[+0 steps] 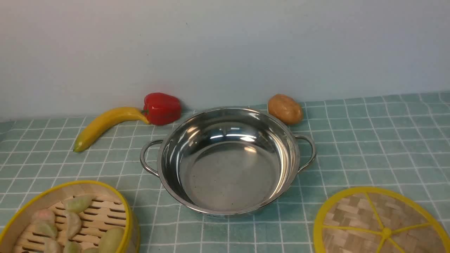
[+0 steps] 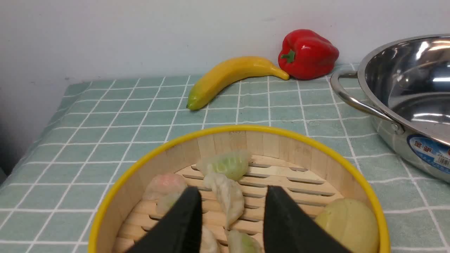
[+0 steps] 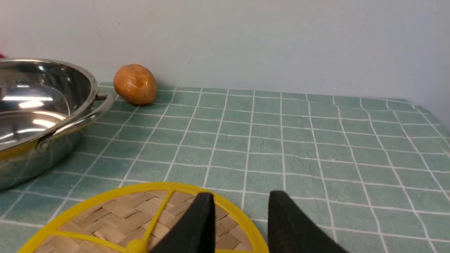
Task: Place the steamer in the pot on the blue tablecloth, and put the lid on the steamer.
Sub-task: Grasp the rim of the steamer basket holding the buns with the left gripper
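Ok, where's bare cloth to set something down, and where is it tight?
Widest bare tablecloth: right of the pot, between potato and lid. Smaller patch left, between banana, pot and steamer. Narrow strip between steamer and lid, in front of the pot. Crowded along the wall: banana, pepper, pot, potato.

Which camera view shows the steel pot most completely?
The front view: the whole pot shows, both handles and empty inside. The left wrist view shows one side with a handle and label; the right wrist view, the other side.
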